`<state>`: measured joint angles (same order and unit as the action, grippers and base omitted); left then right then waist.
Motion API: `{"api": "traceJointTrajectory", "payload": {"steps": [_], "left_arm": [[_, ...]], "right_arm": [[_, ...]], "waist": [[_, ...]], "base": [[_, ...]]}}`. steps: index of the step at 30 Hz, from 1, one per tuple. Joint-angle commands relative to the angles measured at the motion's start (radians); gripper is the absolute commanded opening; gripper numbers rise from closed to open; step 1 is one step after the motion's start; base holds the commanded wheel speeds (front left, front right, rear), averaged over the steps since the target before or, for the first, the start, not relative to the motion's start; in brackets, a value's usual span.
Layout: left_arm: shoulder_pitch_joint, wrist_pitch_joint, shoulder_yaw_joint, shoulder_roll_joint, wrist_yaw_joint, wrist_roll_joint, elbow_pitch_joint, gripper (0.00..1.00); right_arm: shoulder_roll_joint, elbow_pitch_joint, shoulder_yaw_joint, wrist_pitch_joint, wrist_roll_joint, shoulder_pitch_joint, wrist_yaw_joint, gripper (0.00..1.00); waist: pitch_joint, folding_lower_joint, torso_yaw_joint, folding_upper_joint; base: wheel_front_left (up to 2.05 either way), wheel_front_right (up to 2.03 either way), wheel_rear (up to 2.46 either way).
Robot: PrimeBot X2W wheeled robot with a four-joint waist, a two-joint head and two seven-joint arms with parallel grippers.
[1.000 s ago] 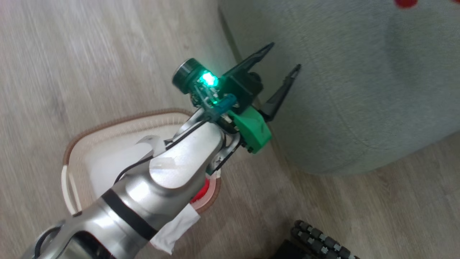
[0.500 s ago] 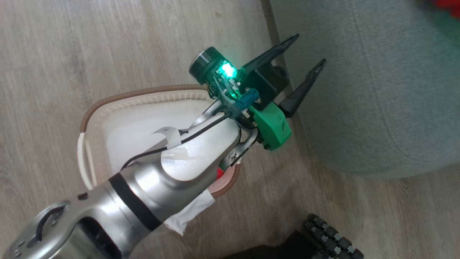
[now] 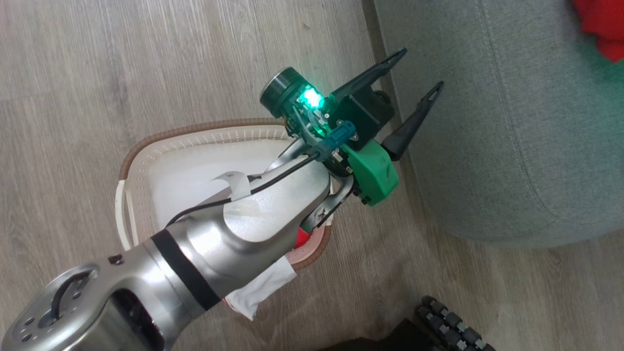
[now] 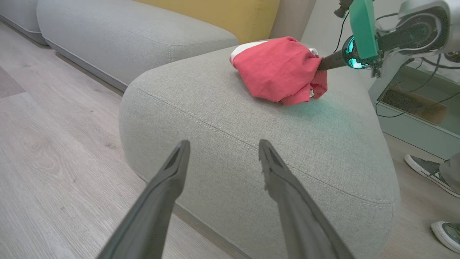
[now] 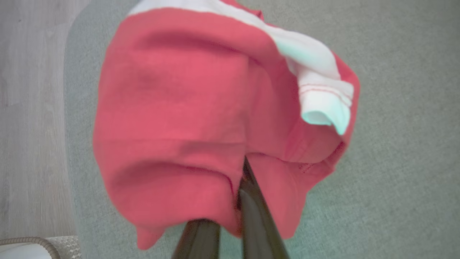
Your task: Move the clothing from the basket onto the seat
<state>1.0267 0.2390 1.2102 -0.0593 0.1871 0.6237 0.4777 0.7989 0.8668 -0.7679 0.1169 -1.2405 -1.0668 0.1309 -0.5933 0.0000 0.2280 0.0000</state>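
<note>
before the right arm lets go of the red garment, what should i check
1. The red garment lies on the seat: ok, it rests on the cushion top.
2. The right tool has a grip: ok, shut on the garment.
3. The left tool is free: ok, open and holding nothing.
4. The basket is emptied: not ok, a red scrap shows under the left arm.
5. A person's shoes beside the seat are clear of the arms: cannot tell.

Wood-grain floor (image 3: 73, 73): cream basket (image 3: 161, 146), grey seat (image 3: 487, 122) standing on it; red clothing (image 4: 276, 68) bunched atop seat.
</note>
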Motion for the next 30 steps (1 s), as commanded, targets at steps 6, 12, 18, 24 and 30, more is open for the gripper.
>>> {"api": "traceJointTrajectory", "payload": {"steps": [6, 12, 18, 24, 30], "left_arm": [[0.038, 0.015, -0.006, 0.009, 0.011, 0.037, -0.012, 1.0], [0.016, 0.02, -0.008, 0.009, 0.006, 0.063, -0.001, 1.0], [-0.038, 0.022, -0.062, 0.008, -0.003, 0.062, -0.01, 1.0], [-0.115, 0.023, -0.134, -0.02, -0.01, 0.041, -0.047, 1.0], [-0.227, 0.023, -0.218, -0.062, -0.013, 0.02, -0.095, 1.0]], "right_arm": [[0.059, 0.01, -0.081, 0.005, -0.046, 0.0, 0.0, 1.0], [0.059, 0.001, -0.16, 0.002, -0.058, 0.001, 0.0, 1.0], [0.082, -0.035, -0.246, -0.017, -0.059, 0.025, 0.0, 1.0], [0.106, -0.1, -0.289, -0.098, -0.062, 0.028, 0.0, 1.0], [0.122, -0.17, -0.329, -0.265, -0.041, 0.028, 0.0, 1.0]], "waist": [[0.044, 0.0, 0.007, 0.0], [0.116, 0.0, 0.016, 0.0], [0.219, 0.0, 0.019, 0.0], [0.297, 0.0, 0.021, 0.0], [0.383, 0.0, 0.013, 0.0]], "base": [[0.0, 0.0, 0.0], [0.0, 0.0, 0.0], [0.0, 0.0, 0.0], [0.0, 0.0, 0.0], [0.0, 0.0, 0.0]]}}
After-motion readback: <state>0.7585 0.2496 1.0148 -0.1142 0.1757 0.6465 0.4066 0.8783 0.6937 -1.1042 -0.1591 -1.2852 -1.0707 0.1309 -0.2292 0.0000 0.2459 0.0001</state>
